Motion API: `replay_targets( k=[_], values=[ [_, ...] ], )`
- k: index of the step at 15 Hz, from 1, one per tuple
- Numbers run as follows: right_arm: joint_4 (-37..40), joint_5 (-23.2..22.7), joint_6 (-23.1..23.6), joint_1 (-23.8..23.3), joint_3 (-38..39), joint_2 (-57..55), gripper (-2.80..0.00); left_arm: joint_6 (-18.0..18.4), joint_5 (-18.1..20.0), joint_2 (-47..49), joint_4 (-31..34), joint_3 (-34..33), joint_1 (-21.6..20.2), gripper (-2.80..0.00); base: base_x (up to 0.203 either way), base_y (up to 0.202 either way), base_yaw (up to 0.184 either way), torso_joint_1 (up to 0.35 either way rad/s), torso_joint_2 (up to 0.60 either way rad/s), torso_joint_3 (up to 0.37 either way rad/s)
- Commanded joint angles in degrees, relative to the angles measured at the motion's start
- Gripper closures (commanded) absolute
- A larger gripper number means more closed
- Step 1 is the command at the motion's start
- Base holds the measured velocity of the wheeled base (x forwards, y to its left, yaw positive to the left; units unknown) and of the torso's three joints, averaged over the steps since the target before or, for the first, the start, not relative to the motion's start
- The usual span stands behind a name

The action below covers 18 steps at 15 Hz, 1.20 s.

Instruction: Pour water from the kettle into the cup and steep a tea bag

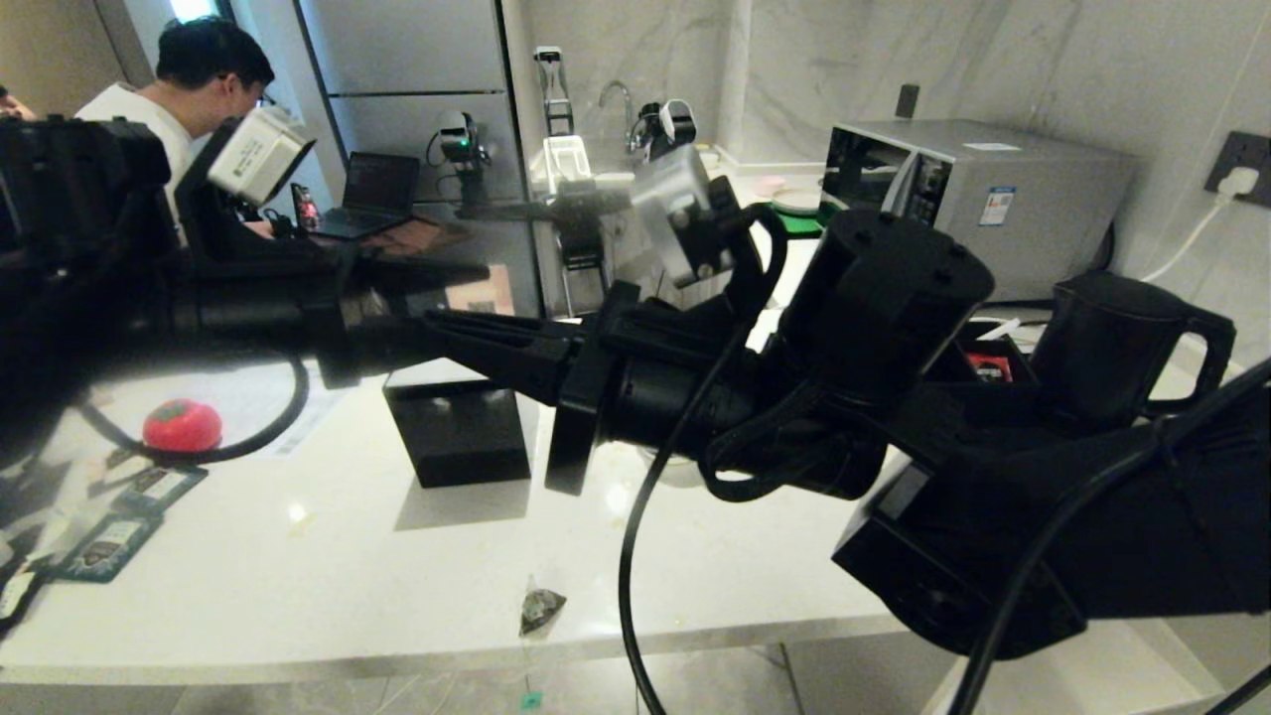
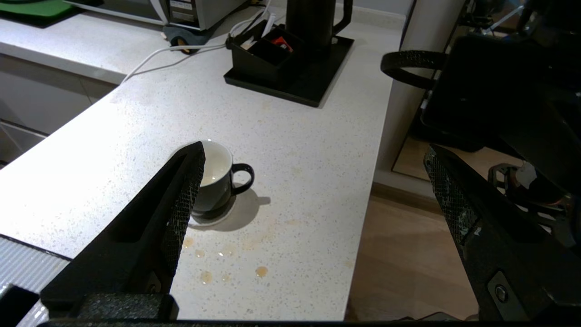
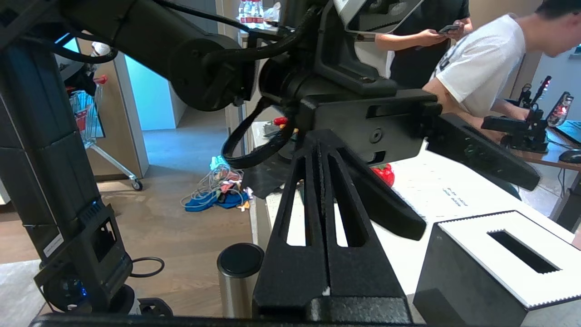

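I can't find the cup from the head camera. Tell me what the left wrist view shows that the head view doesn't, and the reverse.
Only the left wrist view shows the cup on its saucer, upright on the counter, with brownish drops nearby. Only the head view shows the tea bag near the counter's front edge, and the tissue box. Both show the kettle on its black tray.

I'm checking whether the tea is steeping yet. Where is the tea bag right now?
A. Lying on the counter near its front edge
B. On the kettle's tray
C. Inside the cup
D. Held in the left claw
A: the head view shows the tea bag lying on the counter by its front edge, its string hanging over; the left wrist view shows none in the cup.
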<state>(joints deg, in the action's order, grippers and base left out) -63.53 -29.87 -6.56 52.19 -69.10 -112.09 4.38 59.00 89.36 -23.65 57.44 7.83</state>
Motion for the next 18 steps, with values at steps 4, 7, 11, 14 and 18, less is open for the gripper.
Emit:
replay_targets(
  k=[4,7,11,14,18],
  values=[
    [-0.46,0.08,-0.03,-0.09,0.09,-0.43,0.00,0.28,-0.03,-0.76,-0.21,-0.58,-0.27,-2.80,0.000,0.000,0.000,0.000,0.00,0.000],
    [-0.55,0.34,0.05,-1.35,0.24,-0.57,0.00,0.37,-0.26,-1.03,-0.47,-0.66,-0.42,-2.80,0.000,0.000,0.000,0.000,0.00,0.000],
    [-0.66,3.62,0.40,-3.96,0.89,-0.50,0.00,0.34,-8.72,-1.94,-1.78,-1.68,-0.53,-2.80,0.000,0.000,0.000,0.000,0.00,0.000],
    [-0.32,10.04,2.33,-6.19,2.40,-0.40,0.00,0.05,-14.29,-4.24,-1.78,-4.14,-0.67,-2.80,0.000,0.000,0.000,0.000,0.00,0.000],
    [1.50,20.42,8.02,-9.56,4.49,-0.06,0.00,0.10,-19.36,-7.12,-1.84,-6.62,-3.56,-2.80,0.000,0.000,0.000,0.000,0.00,0.000]
  ],
)
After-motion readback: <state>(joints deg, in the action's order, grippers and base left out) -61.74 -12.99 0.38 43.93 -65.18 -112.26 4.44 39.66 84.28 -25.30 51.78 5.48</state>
